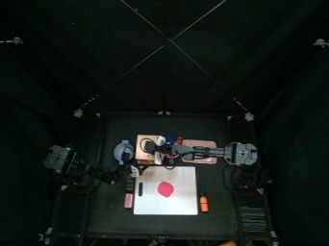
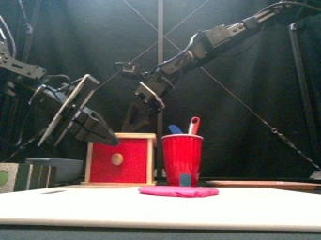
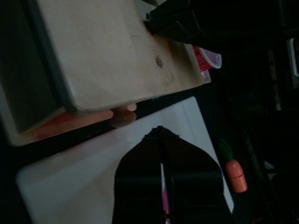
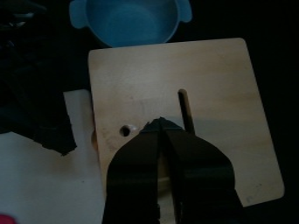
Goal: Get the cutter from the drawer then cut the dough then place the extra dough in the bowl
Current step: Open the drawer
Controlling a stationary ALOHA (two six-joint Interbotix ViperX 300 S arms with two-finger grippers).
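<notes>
The pale wooden box (image 1: 149, 149) stands behind the white cutting board (image 1: 144, 204); its red drawer front (image 2: 120, 159) sits flush in the frame. A flat red dough disc (image 1: 164, 185) lies on the board. The blue-grey bowl (image 4: 128, 19) stands beside the box on its left. My right gripper (image 4: 163, 124) hangs shut just above the box top (image 4: 216, 96), near its slot. My left gripper (image 3: 159, 131) is shut too, low over the board's back-left corner and pointing at the drawer front (image 3: 65, 124). No cutter shows.
A red cup (image 2: 182, 157) holding a blue and a red toy knife stands right of the box. A pink and dark block lies at the board's left edge (image 1: 127, 200) and an orange toy carrot at its right edge (image 1: 203, 204). The two grippers are close together around the box.
</notes>
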